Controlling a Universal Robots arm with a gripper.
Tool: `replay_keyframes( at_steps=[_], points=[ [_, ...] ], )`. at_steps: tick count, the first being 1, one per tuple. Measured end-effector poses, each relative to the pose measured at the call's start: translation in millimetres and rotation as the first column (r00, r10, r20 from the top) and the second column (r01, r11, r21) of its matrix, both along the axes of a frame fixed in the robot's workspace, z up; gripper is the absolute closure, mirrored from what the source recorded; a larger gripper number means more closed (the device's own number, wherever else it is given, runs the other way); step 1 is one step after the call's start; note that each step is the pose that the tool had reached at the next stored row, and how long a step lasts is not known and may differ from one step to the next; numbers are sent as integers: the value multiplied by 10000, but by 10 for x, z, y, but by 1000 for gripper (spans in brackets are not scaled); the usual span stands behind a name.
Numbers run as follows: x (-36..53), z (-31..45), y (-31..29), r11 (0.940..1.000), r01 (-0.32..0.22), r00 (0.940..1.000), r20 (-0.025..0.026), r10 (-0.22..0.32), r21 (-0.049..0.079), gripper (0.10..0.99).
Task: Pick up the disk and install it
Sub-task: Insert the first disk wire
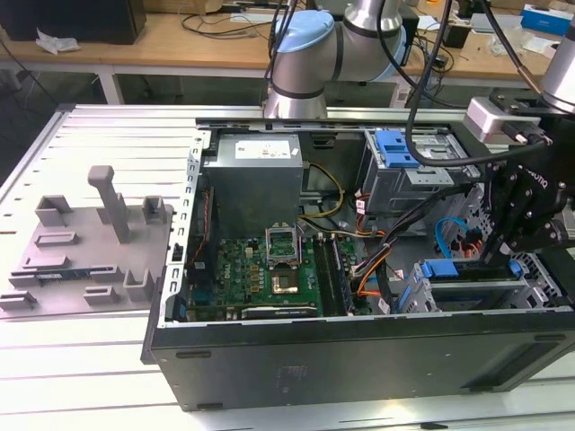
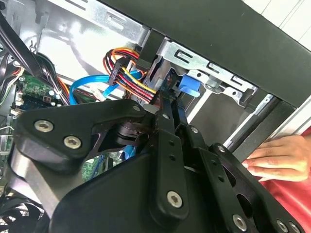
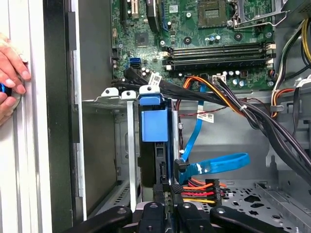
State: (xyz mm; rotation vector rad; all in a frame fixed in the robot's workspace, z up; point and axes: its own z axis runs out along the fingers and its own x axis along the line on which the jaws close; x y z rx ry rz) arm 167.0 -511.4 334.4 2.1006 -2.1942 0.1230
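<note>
1. Blue-framed disk (image 3: 155, 145) stands on edge in the drive cage (image 3: 127, 141) at the case's front corner, blue tab (image 3: 154, 125) facing up; in the exterior view it sits low at the exterior view's right (image 1: 467, 274).
2. Gripper (image 1: 503, 256) is directly over the disk's end; in both wrist views the jaws are pinched together on the disk's edge (image 2: 167, 104), clenched on it.
3. Red, yellow and orange power leads (image 3: 197, 187) and a blue data cable (image 3: 214, 165) run right beside the disk.
4. Open black PC case (image 1: 359, 359) holds the green motherboard (image 1: 260, 269), a grey power supply (image 1: 256, 180), and a second drive bay with a blue latch (image 1: 395, 148).
5. Person's hand (image 2: 277, 160) rests outside the case wall; also seen in the first wrist view (image 3: 10, 73).
6. Case lies on a white slatted desk (image 1: 81, 359), next to a grey fixture plate (image 1: 81, 242). Wooden benches with cables (image 1: 180, 36) behind.
</note>
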Motion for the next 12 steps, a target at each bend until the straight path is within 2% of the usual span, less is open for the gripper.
replay_keyframes(
  at_steps=[2, 3, 4, 5, 7, 8, 10, 12],
  points=[
    [0, -3, 0, 10000, 1, 10000, -2, -1, 7, 910],
    [0, 10, 6, 10000, 0, 10000, 1, 0, -32, 851],
    [0, 22, 9, 10000, -1, 10000, 0, 1, -65, 851],
    [0, 37, 18, 9999, 0, 10000, 0, 0, -107, 784],
    [1, 72, 45, 9998, -1, 10000, 0, 1, -221, 784],
    [0, 104, 79, 9995, -1, 10000, 0, 1, -322, 784],
    [0, 153, 116, 9990, -1, 10000, 0, 1, -446, 784],
    [0, 248, 151, 9981, 0, 10000, 0, 0, -616, 784]
  ],
)
